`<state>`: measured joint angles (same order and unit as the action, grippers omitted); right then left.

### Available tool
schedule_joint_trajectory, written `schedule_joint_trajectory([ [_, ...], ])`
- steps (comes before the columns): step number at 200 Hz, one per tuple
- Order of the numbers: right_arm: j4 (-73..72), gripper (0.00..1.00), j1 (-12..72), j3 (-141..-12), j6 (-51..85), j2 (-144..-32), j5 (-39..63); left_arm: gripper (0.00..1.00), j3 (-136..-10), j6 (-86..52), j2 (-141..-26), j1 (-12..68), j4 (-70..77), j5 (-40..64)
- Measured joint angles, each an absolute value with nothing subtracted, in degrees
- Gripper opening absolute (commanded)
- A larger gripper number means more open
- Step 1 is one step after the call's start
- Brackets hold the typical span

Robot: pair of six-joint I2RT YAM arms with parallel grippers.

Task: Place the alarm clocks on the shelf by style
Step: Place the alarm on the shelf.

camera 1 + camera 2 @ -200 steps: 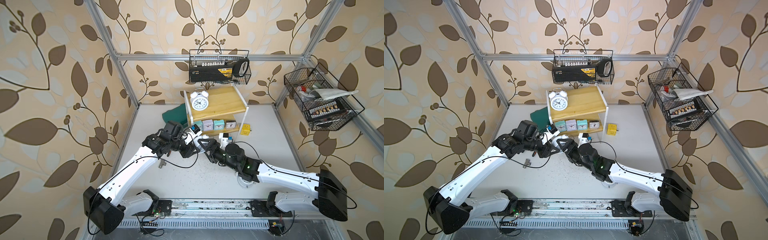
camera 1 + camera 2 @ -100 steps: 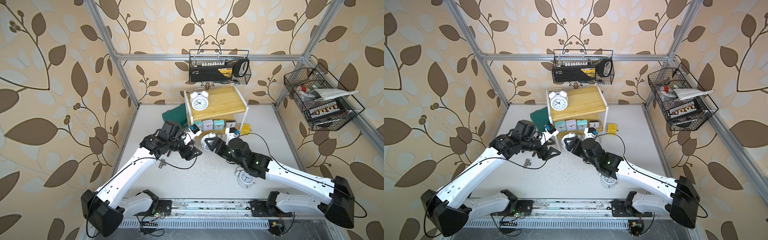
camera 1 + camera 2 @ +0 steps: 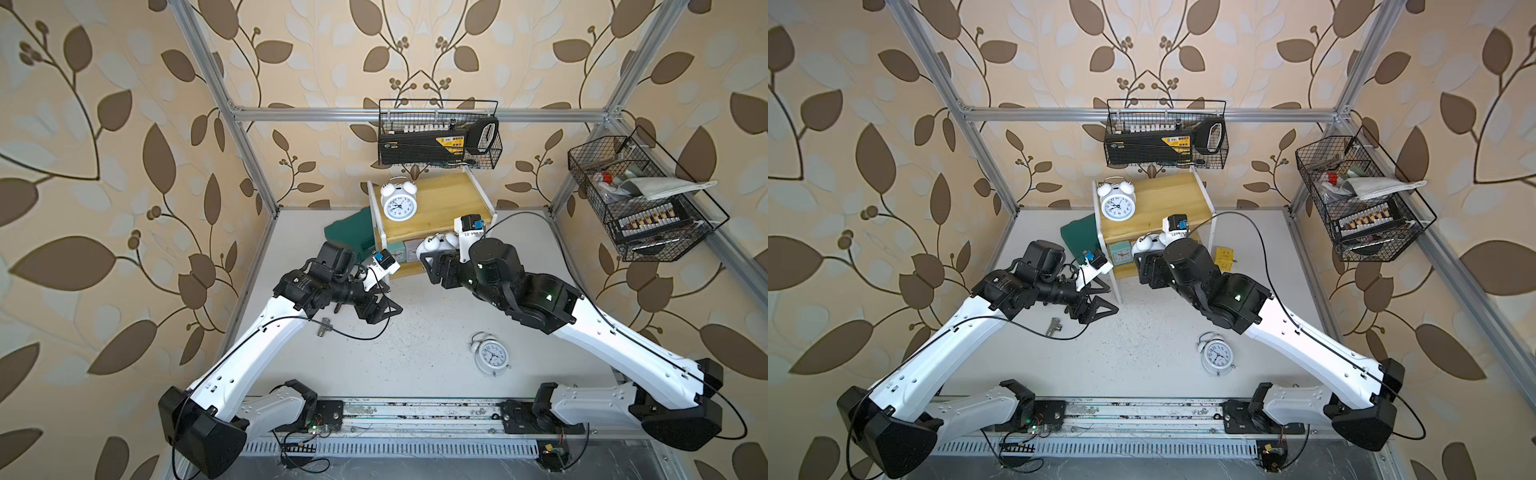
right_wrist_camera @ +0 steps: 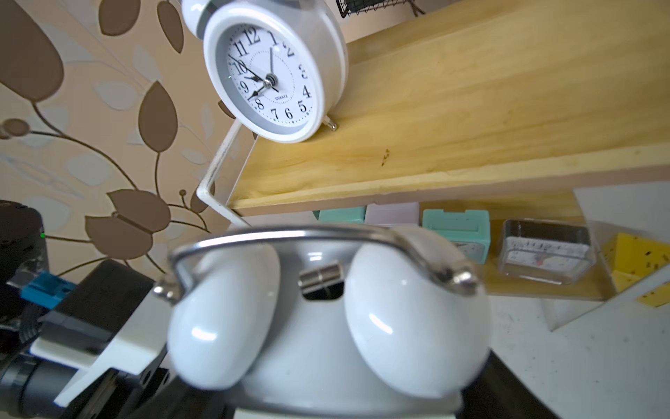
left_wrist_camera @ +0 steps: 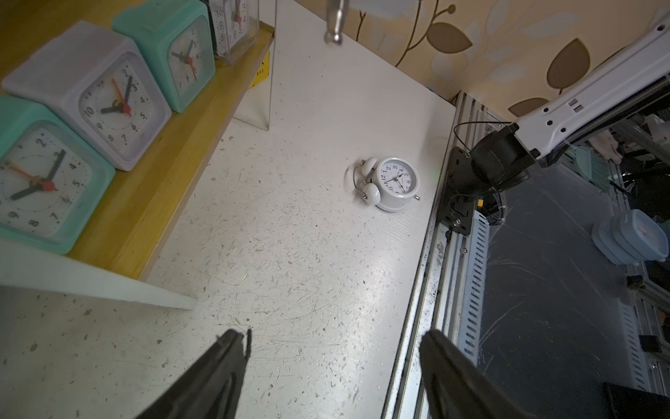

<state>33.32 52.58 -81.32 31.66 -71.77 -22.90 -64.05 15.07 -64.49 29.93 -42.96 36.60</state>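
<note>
Nearest you, on the right, a loose twin-bell clock (image 3: 490, 355) lies face up on the table (image 3: 415, 332), with neither arm touching it. Watch that a sweeping arm does not push it off the near edge.

Left of centre, your left claw (image 3: 384, 311) hangs open and empty above the table, its wrist just beside the shelf's left front post. A careless swing there could jolt the shelf (image 3: 453, 199) and shake everything on it.

Farther in, your right claw (image 3: 434, 257) grips the carried twin-bell clock (image 3: 436, 244) by its round body, bells toward the shelf, just in front of the boards. That smooth case could twist in the grip.

Height looks like the main danger. Go in too low and the bells or wire handle hit the top board's front edge.

Right behind, four square clocks (image 5: 90, 94) stand in a row on the lower board, easy to knock.

Farthest, a standing twin-bell clock (image 3: 398, 203) sits at the top board's left end. Set down too close and you topple it.
</note>
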Motion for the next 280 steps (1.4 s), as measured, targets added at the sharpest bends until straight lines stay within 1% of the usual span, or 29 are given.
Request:
schedule_joint_trajectory([
  [55,40.27,0.63,48.84,-91.77,24.58,-76.53,-25.12,0.79,-64.05,15.14,-64.27,29.17,-42.98,36.97],
  [153,51.51,0.64,40.84,-116.51,24.47,-92.44,-22.65,0.79,-63.46,15.14,-63.22,28.42,-42.98,37.98],
  [199,54.24,0.65,38.22,-122.37,24.88,-98.17,-20.71,0.79,-63.18,15.14,-62.74,28.08,-42.96,38.00],
  [280,56.84,0.66,37.32,-129.58,25.96,-103.63,-19.03,0.79,-62.54,15.16,-62.63,28.08,-42.98,38.02],
])
